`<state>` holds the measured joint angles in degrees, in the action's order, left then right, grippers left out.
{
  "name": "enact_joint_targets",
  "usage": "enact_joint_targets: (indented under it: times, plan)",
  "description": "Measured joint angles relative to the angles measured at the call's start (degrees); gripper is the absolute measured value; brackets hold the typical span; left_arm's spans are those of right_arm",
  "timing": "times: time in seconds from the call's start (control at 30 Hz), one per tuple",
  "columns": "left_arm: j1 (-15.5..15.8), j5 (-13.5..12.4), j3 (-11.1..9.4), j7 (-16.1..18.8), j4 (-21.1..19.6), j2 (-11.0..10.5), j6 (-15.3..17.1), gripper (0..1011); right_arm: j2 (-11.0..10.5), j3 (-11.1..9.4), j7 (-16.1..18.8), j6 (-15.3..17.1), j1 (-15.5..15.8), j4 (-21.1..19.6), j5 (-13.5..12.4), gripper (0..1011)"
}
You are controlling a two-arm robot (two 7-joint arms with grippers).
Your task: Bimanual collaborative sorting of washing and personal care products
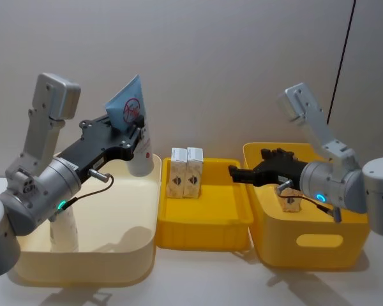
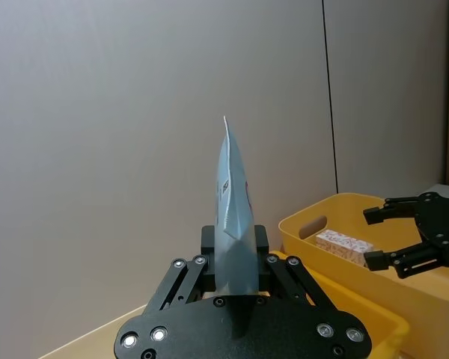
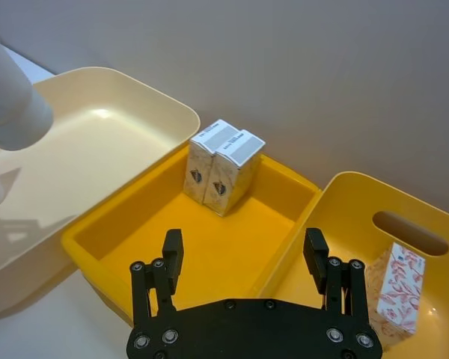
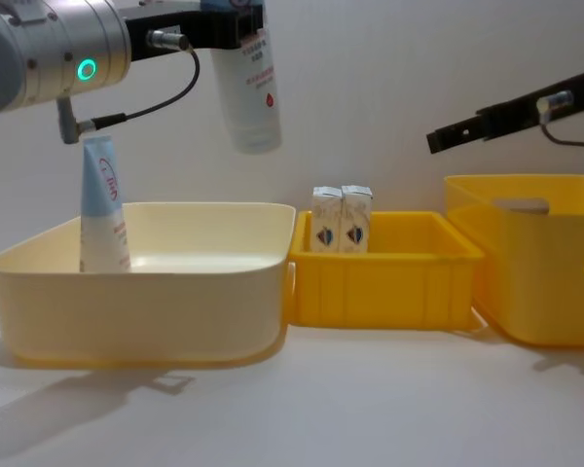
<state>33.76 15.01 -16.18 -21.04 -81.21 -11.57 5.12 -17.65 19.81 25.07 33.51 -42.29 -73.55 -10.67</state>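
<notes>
**Status.** The left end effector [image 1: 133, 137] is clamped on a light-blue soft plastic squeeze tube [image 1: 129, 109]. It holds the tube cap-down over the cream plastic bin [image 1: 83, 268], clear of the rim. A second tube [image 4: 102, 209] stands on its cap inside that bin, near the far-left wall. Two small white cardboard cartons [image 1: 185, 173] stand upright and touching at the back of the shallow yellow plastic tray [image 1: 204, 233]. The right end effector [image 3: 243, 247] hovers with fingers apart and nothing between them, over the boundary between the tray and the deep yellow plastic bin [image 1: 306, 245]. That bin holds one carton printed in red-orange [image 3: 396, 292]. All three containers rest on the white counter [image 4: 370, 389].

**Handling, tube.**
- The body wall is likely soft and glossy, so it will dent and may slip under a hard pinch.
- Weight probably sits toward the wide cap.
- The flat crimped end is thin and gives poor purchase.
- The present hold across the mid-body looks adequate. The stiffer shoulder just above the cap would be the firmer site.

**Handling, cartons.**
- They are judged light, rigid at the edges and crushable on the broad faces.
- Grip across opposite faces at mid-height with modest force.
- The paired cartons touch, so only their outer faces are free for the fingers.
</notes>
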Motion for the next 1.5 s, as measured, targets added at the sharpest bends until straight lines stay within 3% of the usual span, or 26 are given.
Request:
enact_joint_targets:
  times: [0.53, 0.97, 1.2, 1.5]
  plan:
    - [0.52, 1.85, -1.15, -1.46, -0.42, -0.03, 0.26, 262, -0.21, 2.61, 7.54, -1.81, -1.44, 0.25, -2.80, 1001]
    - [0.72, 2.28, -2.09, -1.09, -0.69, 0.23, 0.03, 264, -0.91, 6.67, 16.62, -2.66, -4.56, 1.86, -4.59, 1001]
    - [0.47, 2.29, -2.42, -0.27, -1.17, 0.09, 0.34, 264, -0.63, 9.58, 21.50, -5.47, -7.21, 4.08, -4.59, 1001]
    - [0.29, 2.36, -2.85, 0.38, -1.45, -0.31, 0.74, 262, 0.14, 11.89, 22.38, -10.43, -9.25, 5.93, -3.11, 1001]
